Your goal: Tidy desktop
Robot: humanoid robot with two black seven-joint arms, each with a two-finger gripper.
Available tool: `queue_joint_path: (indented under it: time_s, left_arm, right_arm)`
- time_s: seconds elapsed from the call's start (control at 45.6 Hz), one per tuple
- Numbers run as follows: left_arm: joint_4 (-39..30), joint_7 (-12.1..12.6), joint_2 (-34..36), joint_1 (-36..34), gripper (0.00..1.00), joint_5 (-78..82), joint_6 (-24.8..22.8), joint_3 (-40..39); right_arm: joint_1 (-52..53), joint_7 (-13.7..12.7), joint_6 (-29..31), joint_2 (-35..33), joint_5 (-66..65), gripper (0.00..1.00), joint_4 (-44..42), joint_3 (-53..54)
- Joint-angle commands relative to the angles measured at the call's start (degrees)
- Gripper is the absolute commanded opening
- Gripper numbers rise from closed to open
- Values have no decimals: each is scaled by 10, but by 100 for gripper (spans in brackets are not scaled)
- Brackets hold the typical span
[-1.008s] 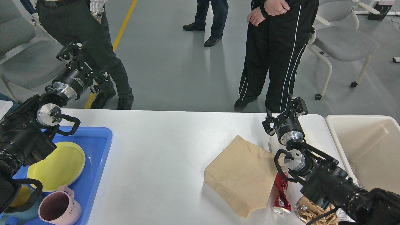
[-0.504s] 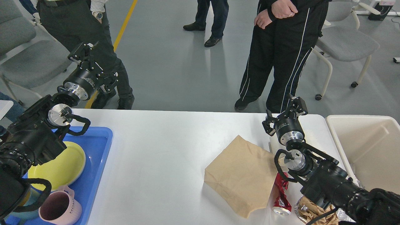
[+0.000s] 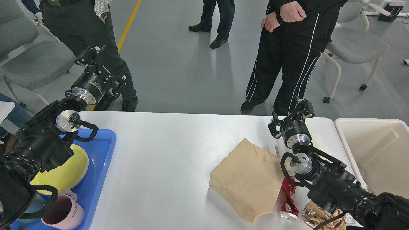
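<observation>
desktop (image 3: pixel 166 166): fills the lower view, brown paper bag (image 3: pixel 247 179) and crushed red can (image 3: pixel 287 199) near its right edge
left gripper (image 3: pixel 100 65): has swung rightward past the far-left corner, fingers spread, empty
right gripper (image 3: pixel 292 118): unmoved, spread, empty (litter awaits pickup)

The white desktop (image 3: pixel 166 153) carries a blue tray (image 3: pixel 100 166), brown paper bag (image 3: pixel 247 179) and crushed red can (image 3: pixel 287 201).

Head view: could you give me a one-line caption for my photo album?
Both grippers, left and right, hover over a white desktop with a paper bag and crushed can.
</observation>
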Motion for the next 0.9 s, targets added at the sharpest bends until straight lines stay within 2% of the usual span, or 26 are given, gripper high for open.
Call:
queue_joint_path:
  time_s: [0.0,0.876]
  left_arm:
    - [0,-41,-4,1,96,0,0,8]
    - [1,-45,-78,49,96,0,3,5]
  right_arm:
    - [0,0,0,0,0,100,0,0]
    - [0,0,0,0,0,100,0,0]
